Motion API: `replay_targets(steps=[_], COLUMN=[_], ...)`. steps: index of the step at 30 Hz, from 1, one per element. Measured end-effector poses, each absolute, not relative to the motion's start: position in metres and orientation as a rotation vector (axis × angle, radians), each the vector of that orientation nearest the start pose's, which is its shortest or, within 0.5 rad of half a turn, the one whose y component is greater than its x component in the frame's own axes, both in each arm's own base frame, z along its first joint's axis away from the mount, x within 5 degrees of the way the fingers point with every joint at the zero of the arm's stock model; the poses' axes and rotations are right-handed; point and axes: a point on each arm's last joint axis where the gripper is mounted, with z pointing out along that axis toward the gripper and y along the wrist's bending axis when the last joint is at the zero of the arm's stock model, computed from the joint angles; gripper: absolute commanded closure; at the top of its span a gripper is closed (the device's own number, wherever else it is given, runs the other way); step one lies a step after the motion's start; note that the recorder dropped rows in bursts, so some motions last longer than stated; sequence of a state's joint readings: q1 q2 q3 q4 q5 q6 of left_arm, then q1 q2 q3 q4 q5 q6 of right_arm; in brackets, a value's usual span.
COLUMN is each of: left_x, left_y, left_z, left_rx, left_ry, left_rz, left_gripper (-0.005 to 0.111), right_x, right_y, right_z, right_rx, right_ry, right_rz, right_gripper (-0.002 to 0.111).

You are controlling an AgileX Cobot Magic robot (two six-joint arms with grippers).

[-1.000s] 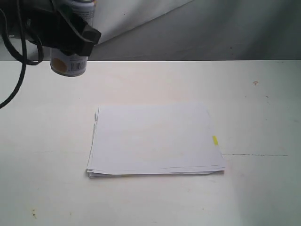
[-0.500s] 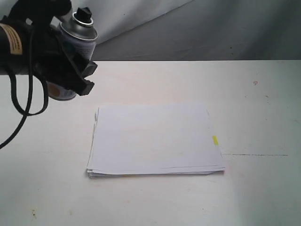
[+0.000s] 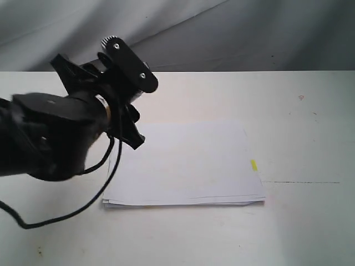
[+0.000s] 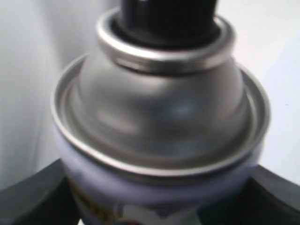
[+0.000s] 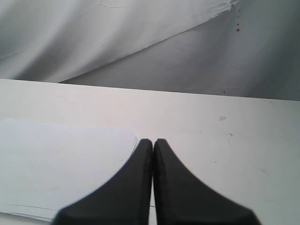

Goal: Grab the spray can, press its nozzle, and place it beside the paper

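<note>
Spray can (image 4: 159,140) is clamped in the left pincer (image 3: 140,108), with black fingers (image 4: 33,197) on both sides of its body and the black nozzle (image 4: 168,14) on top. It's hanging by the far-left corner of the paper (image 3: 188,166). Right pincer (image 5: 153,141) is clenched on nothing, over the surface (image 3: 310,111).

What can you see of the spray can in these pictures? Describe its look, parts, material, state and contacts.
The spray can shows a shiny silver metal dome with a rolled rim, capped by a black nozzle. Below is a pale label with yellow and teal print. The left tool grips it, black fingers on both sides. In the exterior view the arm hides it.
</note>
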State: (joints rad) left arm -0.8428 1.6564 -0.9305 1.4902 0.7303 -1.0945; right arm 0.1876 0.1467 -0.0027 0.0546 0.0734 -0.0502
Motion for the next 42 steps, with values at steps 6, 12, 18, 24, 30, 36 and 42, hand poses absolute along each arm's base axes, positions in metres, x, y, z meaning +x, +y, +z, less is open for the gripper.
replay_targets(steps=[6,12,18,24,30,36,42], left_x=[0.271,0.275,0.277,0.277,0.277,0.278,0.278], left_y=[-0.223,-0.227,-0.225,-0.225,-0.224,-0.223,-0.223], left_z=[0.184,0.144,0.119,0.112,0.114,0.115,0.115], left_rx=[0.937,0.967,1.017,1.042,1.024,1.028,1.032], left_ry=[1.871,1.891,1.906,1.909,1.896,1.883,1.882], left_rz=[0.645,0.738,0.818,0.833,0.863,0.890,0.892], left_gripper=[0.107,0.107,0.107,0.107,0.107,0.107,0.107], right_x=[0.067,0.067,0.067,0.067,0.067,0.067,0.067], right_y=[0.013,0.013,0.013,0.013,0.013,0.013,0.013], right_z=[0.198,0.198,0.198,0.198,0.198,0.198,0.198], right_rx=[-0.159,-0.159,-0.159,-0.159,-0.159,-0.159,-0.159], right_ry=[1.696,1.696,1.696,1.696,1.696,1.696,1.696], right_rz=[0.147,0.147,0.147,0.147,0.147,0.147,0.147], right_gripper=[0.108,0.108,0.108,0.108,0.108,0.108,0.108])
